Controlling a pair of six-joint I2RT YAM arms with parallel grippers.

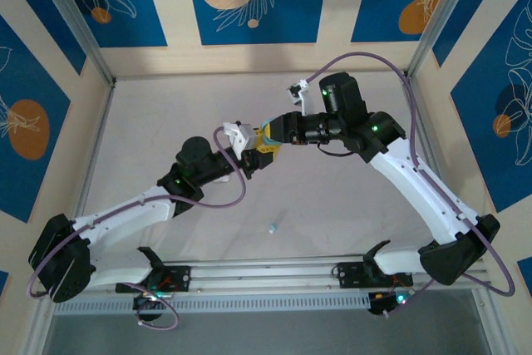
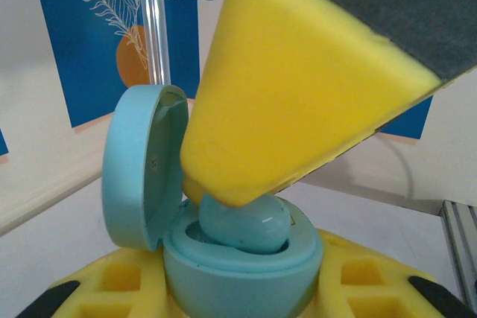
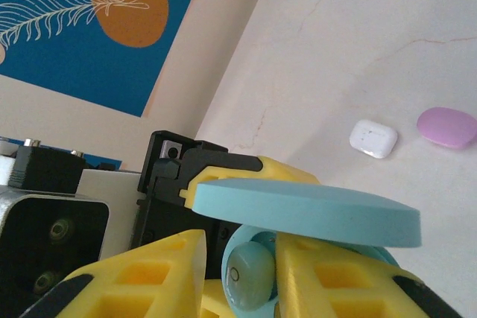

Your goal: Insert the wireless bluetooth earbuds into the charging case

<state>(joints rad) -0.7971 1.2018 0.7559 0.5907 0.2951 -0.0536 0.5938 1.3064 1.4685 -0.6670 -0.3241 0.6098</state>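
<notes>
Now my left gripper (image 2: 242, 292) clamps the open light blue case (image 2: 141, 176), and my right gripper (image 3: 240, 266) is part open at a light blue earbud (image 2: 246, 225) in its well

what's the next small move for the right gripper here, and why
Probably ease the right gripper slightly further down into the open light blue case, which the left gripper holds. The light blue earbud loose between its fingers rests in the well but stands above the rim, so it looks not fully seated.
</notes>
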